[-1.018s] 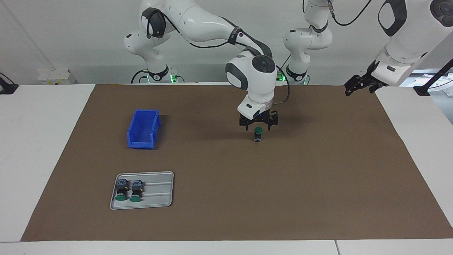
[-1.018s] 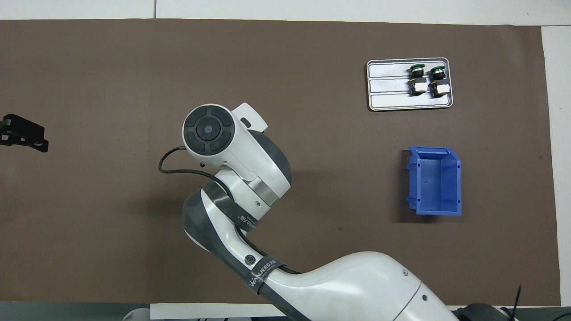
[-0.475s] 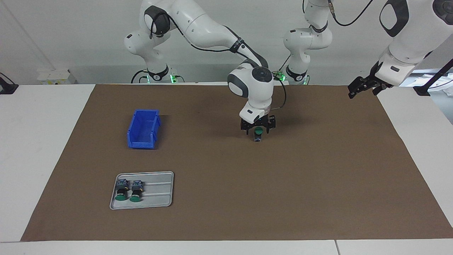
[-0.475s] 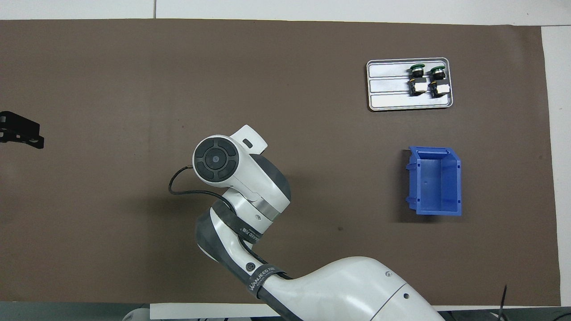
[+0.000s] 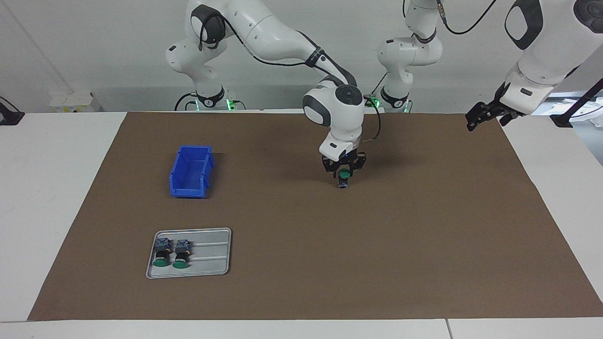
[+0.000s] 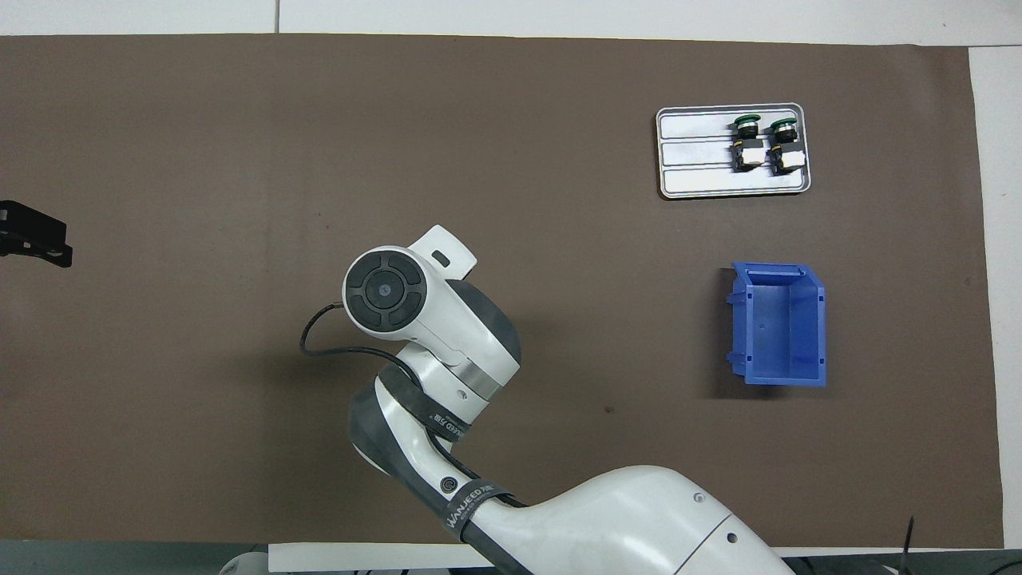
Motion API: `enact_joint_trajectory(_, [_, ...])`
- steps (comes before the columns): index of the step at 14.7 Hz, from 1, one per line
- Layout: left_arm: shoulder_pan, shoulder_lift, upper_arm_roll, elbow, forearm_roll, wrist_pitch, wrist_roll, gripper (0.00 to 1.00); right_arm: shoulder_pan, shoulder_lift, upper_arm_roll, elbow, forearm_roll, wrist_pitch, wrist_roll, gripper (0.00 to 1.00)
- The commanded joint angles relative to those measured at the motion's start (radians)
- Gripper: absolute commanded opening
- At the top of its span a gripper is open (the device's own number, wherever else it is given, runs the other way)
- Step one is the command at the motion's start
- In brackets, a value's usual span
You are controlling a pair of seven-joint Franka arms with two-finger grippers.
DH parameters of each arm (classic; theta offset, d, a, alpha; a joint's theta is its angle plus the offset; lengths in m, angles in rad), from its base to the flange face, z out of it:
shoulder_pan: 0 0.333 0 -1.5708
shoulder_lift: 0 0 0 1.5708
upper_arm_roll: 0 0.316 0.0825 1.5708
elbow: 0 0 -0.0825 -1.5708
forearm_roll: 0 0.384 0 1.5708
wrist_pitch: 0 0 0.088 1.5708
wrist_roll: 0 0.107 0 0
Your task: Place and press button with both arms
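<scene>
Plastic and small metal parts make up the button (image 5: 344, 178), so we judge it light, rigid and not fragile, though top-heavy: a wide cap on a narrow body that would tip easily if nudged sideways. We would take hold on the black cylindrical body just under the cap, where two flat tips can seat; the smooth cap itself looks slippery and is better left free for pressing.

It stands upright on the brown mat (image 5: 424, 245) at the centre of the facing view, with a round flat green cap on top, a black body below and a blue-grey block at its foot. In the overhead view the right arm's wrist hides it completely.

The right gripper (image 5: 344, 168) sits directly on top of it, jaws half open and closing, their tips either side of it; we read this as a grasp, not a press. The left gripper (image 5: 481, 116) waits in the air at the upper right of the facing view, jaws spread and empty.

Two like buttons (image 5: 171, 252) lie on their sides in the grey metal tray (image 5: 212, 256) at lower left, with a blue bin (image 5: 191, 171) above it in the frame.
</scene>
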Motion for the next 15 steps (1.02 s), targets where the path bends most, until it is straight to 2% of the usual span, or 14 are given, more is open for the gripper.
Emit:
enact_joint_trajectory(1, [0.008, 0.003, -0.006, 0.004, 0.02, 0.011, 0.014, 1.0, -0.016, -0.024, 0.003, 0.02, -0.01, -0.041, -0.032, 0.0])
enact_joint_trajectory(3, [0.009, 0.003, -0.006, 0.004, 0.02, 0.011, 0.005, 1.0, -0.047, -0.016, 0.001, 0.117, -0.018, -0.153, -0.047, 0.0])
enact_joint_trajectory(4, [0.008, 0.003, -0.006, 0.004, 0.02, 0.011, 0.003, 1.0, -0.074, -0.03, 0.003, 0.12, -0.017, -0.179, -0.059, 0.0])
enact_joint_trajectory(5, [0.006, 0.003, -0.006, 0.004, 0.02, 0.013, 0.0, 1.0, -0.101, -0.077, 0.001, 0.107, -0.017, -0.205, -0.085, 0.0])
enact_joint_trajectory(7, [0.006, 0.003, -0.006, 0.004, 0.02, 0.013, 0.003, 1.0, -0.157, -0.178, 0.001, 0.013, -0.015, -0.256, -0.145, 0.0])
enact_joint_trajectory(11, [0.006, 0.001, -0.006, 0.002, 0.02, 0.011, 0.001, 1.0, -0.315, -0.462, 0.001, -0.307, -0.015, -0.271, -0.308, 0.0])
enact_joint_trajectory(15, [0.011, 0.001, -0.006, 0.002, 0.02, 0.01, 0.001, 1.0, -0.478, -0.697, 0.0, -0.545, -0.014, -0.273, -0.486, 0.0])
